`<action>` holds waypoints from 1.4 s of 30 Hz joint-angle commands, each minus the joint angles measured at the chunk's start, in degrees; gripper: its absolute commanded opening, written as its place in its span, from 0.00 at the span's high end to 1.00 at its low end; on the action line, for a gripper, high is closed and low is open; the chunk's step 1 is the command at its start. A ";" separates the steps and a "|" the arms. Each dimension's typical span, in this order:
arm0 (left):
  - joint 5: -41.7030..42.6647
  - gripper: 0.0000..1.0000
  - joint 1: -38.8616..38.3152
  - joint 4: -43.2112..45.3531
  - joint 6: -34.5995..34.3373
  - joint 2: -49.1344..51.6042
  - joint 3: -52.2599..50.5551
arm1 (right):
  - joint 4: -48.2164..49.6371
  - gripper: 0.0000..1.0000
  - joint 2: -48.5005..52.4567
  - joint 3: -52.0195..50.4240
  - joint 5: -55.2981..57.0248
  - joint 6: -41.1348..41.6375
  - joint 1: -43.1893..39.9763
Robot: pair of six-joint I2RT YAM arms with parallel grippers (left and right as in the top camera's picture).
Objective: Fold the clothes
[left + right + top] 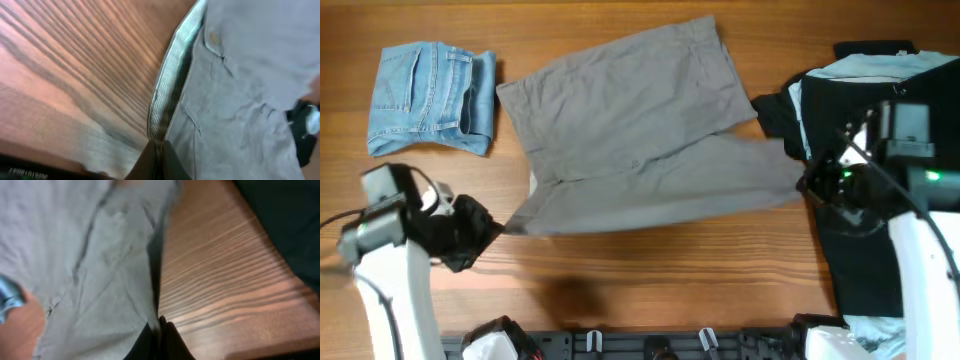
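Observation:
The grey cotton shorts point(640, 130) lie spread across the middle of the table, the near half stretched between both grippers. My left gripper point(498, 228) is shut on the shorts' near left corner; the left wrist view shows the striped waistband lining point(170, 75) running into the closed fingers point(159, 150). My right gripper point(804, 183) is shut on the shorts' right corner, with the fabric edge point(125, 270) pinched in its fingers point(161, 330). Folded light-blue denim shorts point(432, 96) lie at the far left.
A pile of black and pale-blue garments point(860, 110) lies at the right, under and behind my right arm. Bare wooden table point(650, 280) lies in front of the grey shorts.

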 commanded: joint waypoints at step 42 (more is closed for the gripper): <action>9.38 0.76 -19.32 28.22 10.80 38.34 11.02 | 12.09 0.96 7.13 7.08 1.20 3.52 9.97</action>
